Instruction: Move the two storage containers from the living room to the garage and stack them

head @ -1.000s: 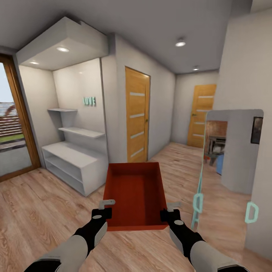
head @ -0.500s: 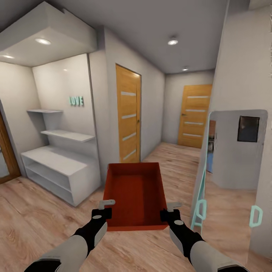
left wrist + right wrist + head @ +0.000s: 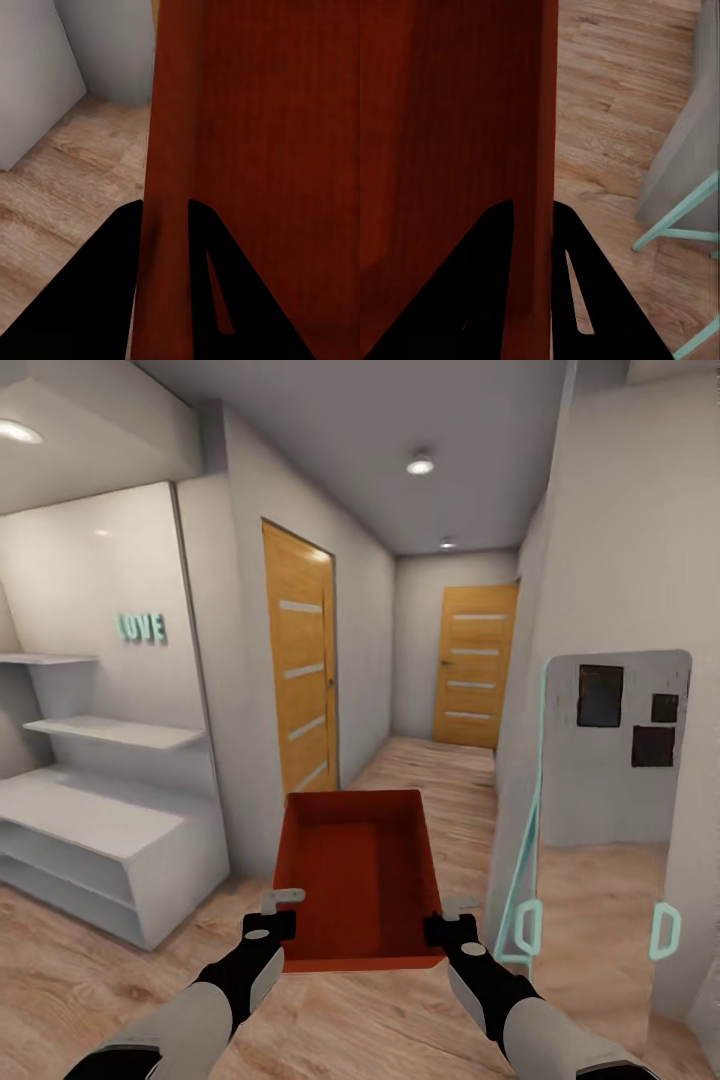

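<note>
The left gripper (image 3: 283, 912) is clamped on the left wall of the storage container (image 3: 360, 875), near its close corner. The left wrist view confirms it: one dark finger (image 3: 97, 285) sits outside the thin orange-red wall (image 3: 169, 225) and the other inside, pinched tight against it. On the other side the right gripper (image 3: 452, 916) does the same job on the right wall, and the right wrist view shows its two fingers (image 3: 472, 285) straddling that wall (image 3: 540, 187) with no gap to spare.

That is a two-arm carry, each gripper biting one side wall so the wide, lidless bin hangs level out in front of the robot, open side up and nothing inside it. It rides clear above the wood-plank floor (image 3: 420, 1020), touching nothing but the grippers.

Beyond it, a hallway runs ahead. A slatted wooden door (image 3: 300, 660) stands on the left wall, and a second door (image 3: 475, 665) closes the far end of the corridor. White shelving (image 3: 90, 830) with teal "LOVE" lettering (image 3: 141, 626) sits to the left, and a tall mirror with a teal frame (image 3: 605, 800) leans at the right.

Judging by this flooring, the robot is in transit, the garage not yet reached, and the bin will need to pass well clear of that mirror.
</note>
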Available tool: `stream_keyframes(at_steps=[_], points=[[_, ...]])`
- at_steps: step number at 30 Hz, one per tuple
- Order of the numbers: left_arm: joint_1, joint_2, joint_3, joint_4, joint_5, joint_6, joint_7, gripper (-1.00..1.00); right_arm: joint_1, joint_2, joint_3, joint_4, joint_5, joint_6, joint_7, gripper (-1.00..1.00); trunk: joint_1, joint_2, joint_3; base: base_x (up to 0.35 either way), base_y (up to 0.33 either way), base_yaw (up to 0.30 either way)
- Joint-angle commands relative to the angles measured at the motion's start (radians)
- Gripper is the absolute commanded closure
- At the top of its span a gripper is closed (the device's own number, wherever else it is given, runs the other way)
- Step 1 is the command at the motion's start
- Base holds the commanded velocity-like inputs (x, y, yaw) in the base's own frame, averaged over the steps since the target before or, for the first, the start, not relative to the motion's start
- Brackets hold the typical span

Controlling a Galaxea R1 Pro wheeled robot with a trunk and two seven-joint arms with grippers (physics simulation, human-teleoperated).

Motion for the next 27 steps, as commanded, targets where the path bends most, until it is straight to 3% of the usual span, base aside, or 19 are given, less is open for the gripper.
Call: stream_keyframes(at_steps=[1, 14, 27], points=[[-0.001, 0.021, 0.04, -0.025, 0.008, -0.007, 0.006, 1.0, -0.001, -0.002, -0.028, 0.003, -0.006, -0.002, -0.007, 1.0, 0.001, -0.001, -0.002, 0.303, 0.22, -0.281], [-0.001, 0.021, 0.039, -0.025, 0.008, -0.007, 0.006, 1.0, -0.001, -0.003, -0.028, 0.003, -0.006, -0.002, -0.007, 1.0, 0.001, -0.001, -0.002, 0.303, 0.22, -0.277], [-0.001, 0.021, 0.039, -0.025, 0.008, -0.007, 0.006, 1.0, -0.001, -0.003, -0.028, 0.003, -0.006, -0.004, -0.007, 1.0, 0.001, -0.001, -0.002, 0.303, 0.22, -0.028]])
